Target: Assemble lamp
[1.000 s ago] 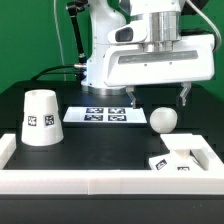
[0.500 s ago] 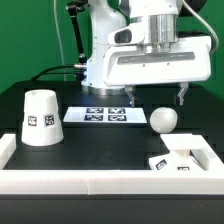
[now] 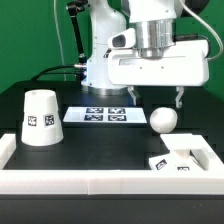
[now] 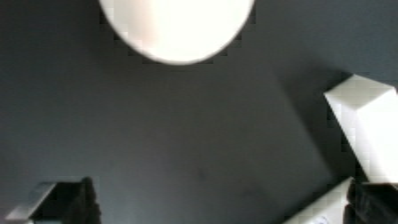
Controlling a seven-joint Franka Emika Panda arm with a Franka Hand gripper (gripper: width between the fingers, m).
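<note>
The tapered white shade (image 3: 40, 120) stands on the black table at the exterior view's left, with a tag on its side. The ball bulb (image 3: 163, 120) lies right of centre. The flat square base (image 3: 181, 161) lies in the front right corner against the white wall. My gripper (image 3: 156, 98) hangs open and empty above and in front of the bulb. In the wrist view the bulb (image 4: 173, 30) is a white oval ahead of the open gripper (image 4: 217, 205). A white part, probably the base (image 4: 365, 120), shows beside one fingertip (image 4: 375, 203).
The marker board (image 3: 103, 115) lies flat behind the table's middle, under the arm. A low white wall (image 3: 100, 181) runs along the front and both sides of the table. The robot's white body stands behind.
The gripper and wrist have shifted slightly, coming down a little. The lamp parts have not moved.
</note>
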